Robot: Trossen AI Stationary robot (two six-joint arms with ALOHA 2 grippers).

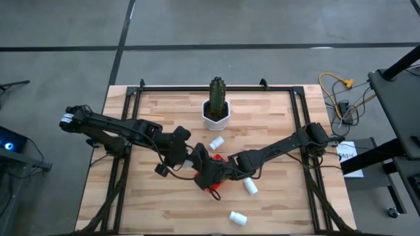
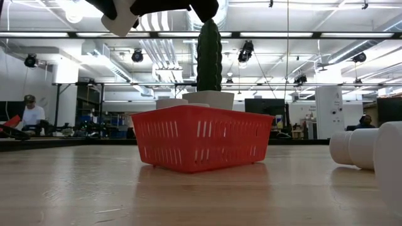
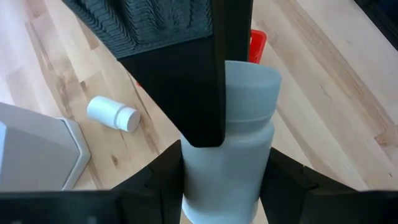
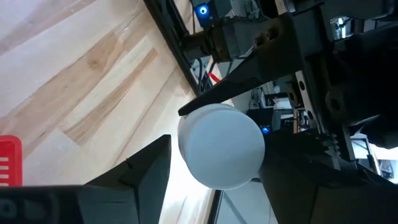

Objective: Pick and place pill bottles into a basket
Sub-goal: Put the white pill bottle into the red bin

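The left gripper (image 1: 182,156) clamps one pill bottle (image 3: 227,143) above the basket (image 2: 200,138), the right gripper closing on it; three bottles remain on the table (image 1: 131,203).

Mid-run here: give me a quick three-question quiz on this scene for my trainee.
1. How many loose bottles lie on the table outside the basket?
2. True or false: the cactus pot stands inside the basket.
3. Which pincer clearly grips the raised bottle?
Key: 1. Three. 2. False; it stands on the table, apart from the basket. 3. The left pincer.
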